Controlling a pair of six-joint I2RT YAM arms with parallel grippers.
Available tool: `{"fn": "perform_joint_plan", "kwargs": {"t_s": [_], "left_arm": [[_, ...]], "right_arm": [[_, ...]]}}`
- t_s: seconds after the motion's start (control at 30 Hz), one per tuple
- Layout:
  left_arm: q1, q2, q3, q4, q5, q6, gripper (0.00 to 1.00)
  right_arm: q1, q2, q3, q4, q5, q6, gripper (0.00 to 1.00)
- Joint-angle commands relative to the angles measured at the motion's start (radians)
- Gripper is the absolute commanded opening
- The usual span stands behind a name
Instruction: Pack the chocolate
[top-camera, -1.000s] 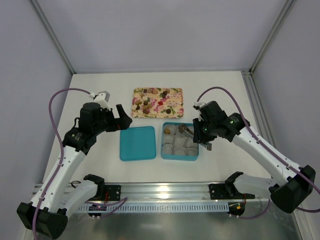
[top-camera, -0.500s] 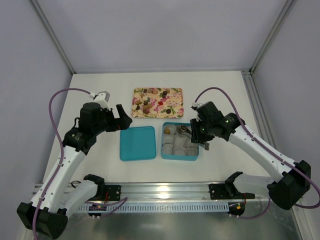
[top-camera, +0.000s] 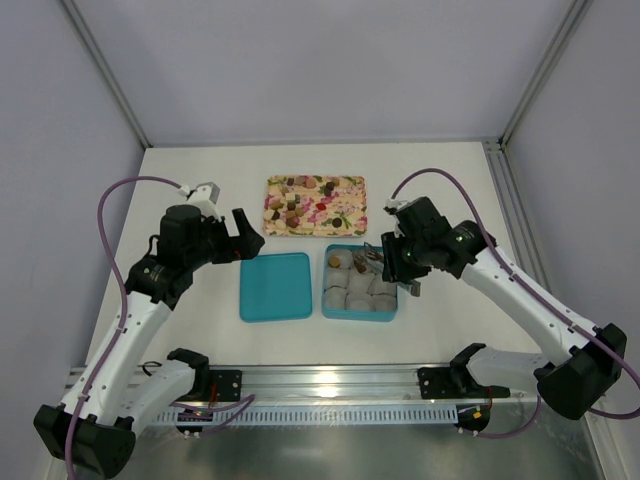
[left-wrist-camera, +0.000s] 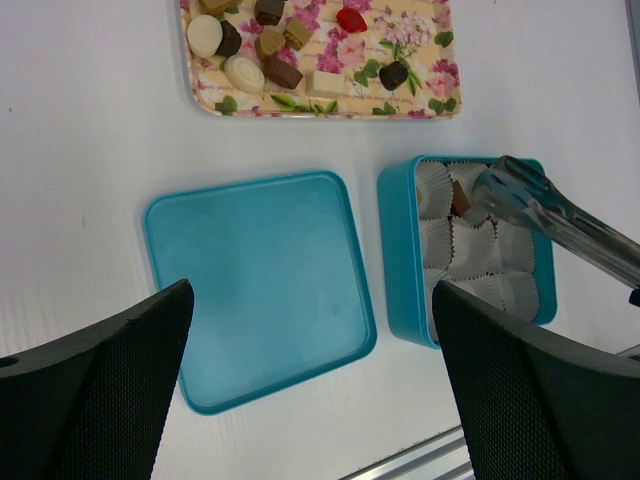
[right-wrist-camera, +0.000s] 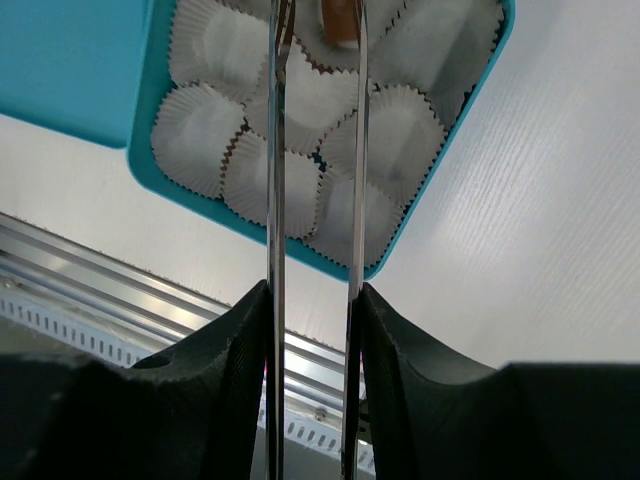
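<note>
Several small chocolates (top-camera: 295, 207) lie on the flowered tray (top-camera: 348, 186), mostly at its left; the left wrist view shows them too (left-wrist-camera: 270, 45). My right gripper (top-camera: 402, 268) is shut on metal tongs (right-wrist-camera: 275, 200), whose tips reach over the far row of the teal box (top-camera: 393, 311). A brown chocolate (right-wrist-camera: 338, 20) sits at the tongs' tips, over a paper cup (right-wrist-camera: 400, 140); I cannot tell whether it is pinched or resting. Another piece (top-camera: 340, 262) lies in the far-left cup. My left gripper (top-camera: 245, 236) is open and empty, above the table left of the box.
The teal lid (top-camera: 275, 286) lies flat left of the box, under my left gripper (left-wrist-camera: 310, 290). The box (left-wrist-camera: 395, 260) is lined with white crinkled cups. An aluminium rail (top-camera: 330, 385) runs along the near edge. Grey walls close in the table.
My right arm has shifted slightly left and away, bringing the tongs further over the box's far row. The left arm has not moved.
</note>
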Motion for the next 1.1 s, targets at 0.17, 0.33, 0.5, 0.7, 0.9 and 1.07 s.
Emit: {"fn": "perform_joint_plan", "kwargs": {"t_s": [0.17,0.33,0.5,0.7,0.9,1.07], "left_arm": [[0.004,-0.005,0.003,0.022,0.013,0.003,1.00],[0.004,-0.006,0.002,0.022,0.005,0.003,1.00],[0.004,-0.003,0.000,0.022,0.002,0.003,1.00],[0.004,-0.006,0.000,0.021,-0.007,0.003,1.00],[0.004,-0.006,-0.001,0.018,-0.013,0.003,1.00],[0.002,-0.003,0.000,0.018,-0.012,0.003,1.00]], "right_arm": [[0.001,0.061,0.230,0.032,-0.063,-0.042,0.39],[0.000,0.247,0.351,0.101,-0.106,-0.084,0.39],[0.006,0.425,0.523,0.109,-0.137,-0.141,0.39],[0.050,0.624,0.696,0.061,-0.092,-0.196,0.39],[0.086,0.749,0.794,0.027,-0.035,-0.219,0.41],[0.104,0.802,0.836,0.014,-0.011,-0.227,0.41]]}}
